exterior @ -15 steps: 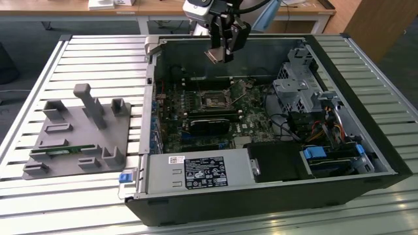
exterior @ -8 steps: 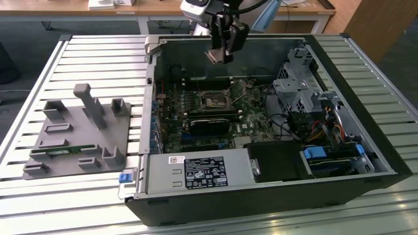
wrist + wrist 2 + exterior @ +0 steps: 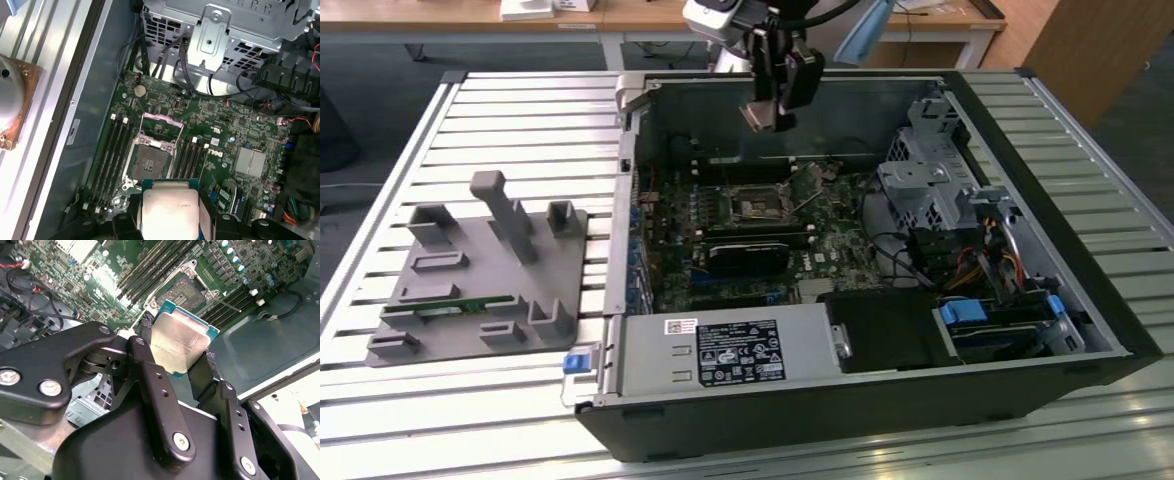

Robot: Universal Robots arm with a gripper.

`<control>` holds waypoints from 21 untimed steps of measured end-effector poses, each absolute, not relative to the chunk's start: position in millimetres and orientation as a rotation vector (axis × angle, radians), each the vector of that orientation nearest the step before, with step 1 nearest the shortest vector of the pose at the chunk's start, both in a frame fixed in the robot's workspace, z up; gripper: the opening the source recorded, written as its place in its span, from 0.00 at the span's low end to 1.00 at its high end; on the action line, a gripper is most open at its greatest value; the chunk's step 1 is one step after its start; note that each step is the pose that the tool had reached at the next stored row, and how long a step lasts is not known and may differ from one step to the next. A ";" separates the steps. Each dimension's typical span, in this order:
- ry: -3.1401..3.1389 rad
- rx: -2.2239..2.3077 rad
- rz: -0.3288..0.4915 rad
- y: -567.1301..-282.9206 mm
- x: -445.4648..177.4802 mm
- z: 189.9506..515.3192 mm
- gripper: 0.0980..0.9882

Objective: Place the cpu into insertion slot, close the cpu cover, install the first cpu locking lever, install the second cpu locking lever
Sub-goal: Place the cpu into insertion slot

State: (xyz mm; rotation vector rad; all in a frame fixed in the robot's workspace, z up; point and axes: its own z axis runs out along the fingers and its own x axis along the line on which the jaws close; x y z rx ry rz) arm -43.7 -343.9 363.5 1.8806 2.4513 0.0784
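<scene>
Above the open computer case [image 3: 627, 330], my gripper [image 3: 774, 112] is shut on the cpu [image 3: 759, 116], a flat square chip with a dull silver top. In both wrist views the cpu [image 3: 180, 342] [image 3: 170, 210] sits between the two black fingers [image 3: 150, 370], held by opposite edges. Below it on the green motherboard lies the insertion slot [image 3: 758, 203] [image 3: 187, 290] [image 3: 150, 162], a bare square black socket. The cpu cover [image 3: 161, 124] is swung up and open at one side of the slot. The cpu hangs well above the board, touching nothing else.
Long black memory slots [image 3: 112, 150] flank the socket. A black card [image 3: 747, 255], a power supply [image 3: 720, 355] and a metal drive cage [image 3: 934, 190] with cables fill the case. A grey fixture [image 3: 480, 270] stands on the slatted table at the exterior view's left.
</scene>
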 end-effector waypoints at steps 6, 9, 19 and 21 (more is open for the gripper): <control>2.383 1.960 0.071 -343.8 -43.7 362.8 0.50; 2.355 1.992 0.069 -343.7 -43.7 362.6 0.50; 2.277 2.072 0.058 -343.1 -43.7 361.9 0.50; 2.263 2.087 0.056 -342.9 -43.7 361.9 0.50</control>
